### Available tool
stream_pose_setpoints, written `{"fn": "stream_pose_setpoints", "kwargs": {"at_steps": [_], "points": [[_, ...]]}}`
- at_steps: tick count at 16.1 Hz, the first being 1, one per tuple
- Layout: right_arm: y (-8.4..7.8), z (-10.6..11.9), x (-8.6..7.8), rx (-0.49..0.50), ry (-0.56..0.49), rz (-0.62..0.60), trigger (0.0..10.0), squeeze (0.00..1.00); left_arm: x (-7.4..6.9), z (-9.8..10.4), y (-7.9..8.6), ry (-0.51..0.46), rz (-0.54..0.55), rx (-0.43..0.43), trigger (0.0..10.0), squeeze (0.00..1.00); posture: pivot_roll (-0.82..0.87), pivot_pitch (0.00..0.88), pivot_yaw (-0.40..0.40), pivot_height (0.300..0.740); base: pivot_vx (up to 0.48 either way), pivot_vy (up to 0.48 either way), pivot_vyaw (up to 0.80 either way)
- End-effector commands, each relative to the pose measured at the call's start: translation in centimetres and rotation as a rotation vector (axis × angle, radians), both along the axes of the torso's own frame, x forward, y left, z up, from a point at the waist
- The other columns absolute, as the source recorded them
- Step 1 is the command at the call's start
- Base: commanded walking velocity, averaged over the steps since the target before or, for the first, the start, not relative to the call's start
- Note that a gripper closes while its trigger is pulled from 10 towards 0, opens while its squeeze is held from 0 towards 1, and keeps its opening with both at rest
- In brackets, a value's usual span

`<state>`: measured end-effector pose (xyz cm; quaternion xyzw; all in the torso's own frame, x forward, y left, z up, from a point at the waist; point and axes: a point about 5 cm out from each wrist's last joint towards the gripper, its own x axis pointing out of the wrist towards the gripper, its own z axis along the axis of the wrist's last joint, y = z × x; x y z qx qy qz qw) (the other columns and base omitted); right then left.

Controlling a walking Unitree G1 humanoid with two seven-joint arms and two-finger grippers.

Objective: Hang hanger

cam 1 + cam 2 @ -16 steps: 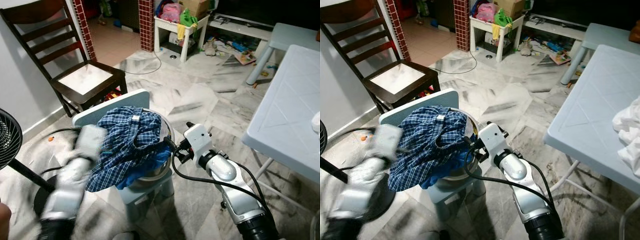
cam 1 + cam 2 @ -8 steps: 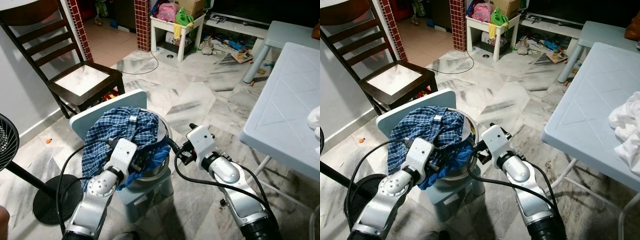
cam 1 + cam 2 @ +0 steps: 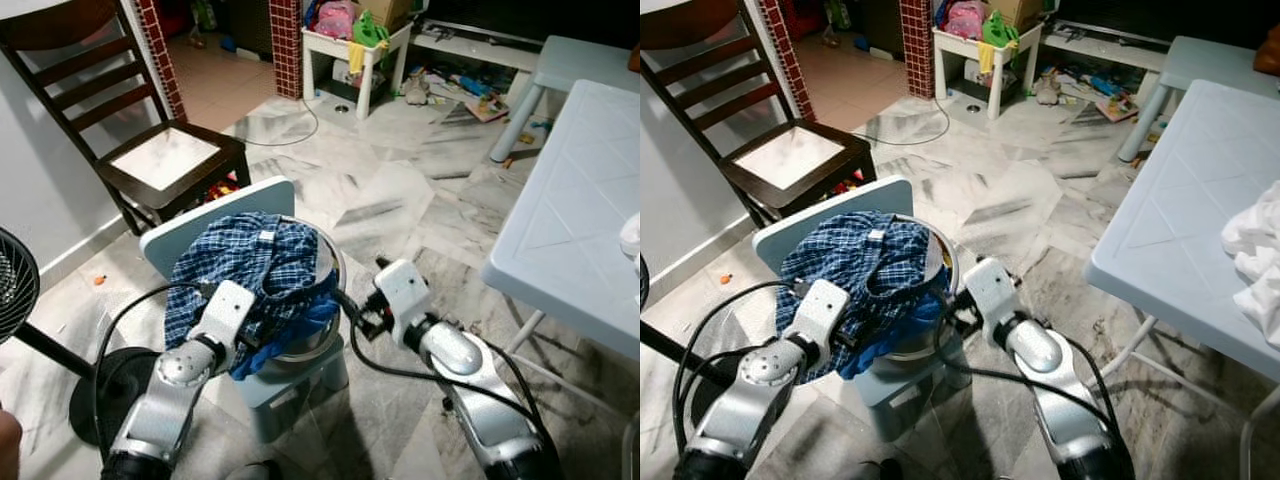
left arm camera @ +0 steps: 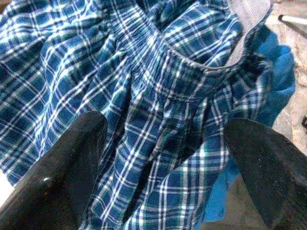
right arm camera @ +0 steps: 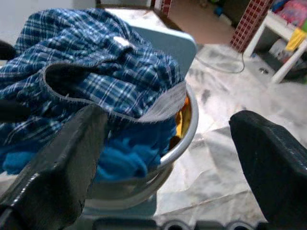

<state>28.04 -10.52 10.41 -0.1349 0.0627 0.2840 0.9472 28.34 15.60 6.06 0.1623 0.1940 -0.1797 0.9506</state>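
Left end effector (image 4: pixel 160 158): fingers spread apart, hovering just over a blue plaid shirt (image 3: pixel 255 265), nothing clamped. Right end effector (image 5: pixel 168 158): fingers likewise apart, just beside the rim of a metal basin (image 5: pixel 184 132) on its right side. Shirt heaped in basin over blue cloth (image 5: pixel 120 153). Basin sits on a pale blue stool (image 3: pixel 290 385). Hanger: cannot make one out.

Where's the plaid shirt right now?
The plaid shirt is heaped over a metal bowl on the small pale stool in front of the robot, between the left gripper and right gripper.
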Motion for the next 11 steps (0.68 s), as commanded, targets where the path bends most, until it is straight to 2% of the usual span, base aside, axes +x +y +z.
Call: {"fn": "stream_pose_setpoints", "kwargs": {"at_steps": [1, 6, 7, 11], "points": [[-0.1, 0.3, -0.5, 0.010, 0.019, 0.020, 10.0, 0.00, 0.5, 0.2, 0.1, -0.006, -0.004, -0.001, 10.0, 0.00, -0.05, 0.128, 0.031, 0.740, 0.000, 0.000, 0.00], [-1.1, 0.1, -1.6, 0.001, 0.068, 0.044, 10.0, 0.00, 1.4, 0.6, -0.8, -0.021, -0.021, -0.013, 10.0, 0.00, -0.08, 0.140, 0.035, 0.740, 0.000, 0.000, 0.00], [-1.8, -0.1, -1.9, -0.015, 0.082, 0.034, 10.0, 0.00, 2.0, 0.9, -1.4, -0.039, -0.045, -0.013, 10.0, 0.00, -0.08, 0.144, 0.037, 0.740, 0.000, 0.000, 0.00], [-1.3, 0.3, -2.0, -0.008, 0.093, 0.023, 10.0, 0.00, 2.7, 0.2, -1.8, -0.025, -0.066, -0.014, 10.0, 0.00, -0.09, 0.154, 0.043, 0.740, 0.000, 0.000, 0.00]]}}
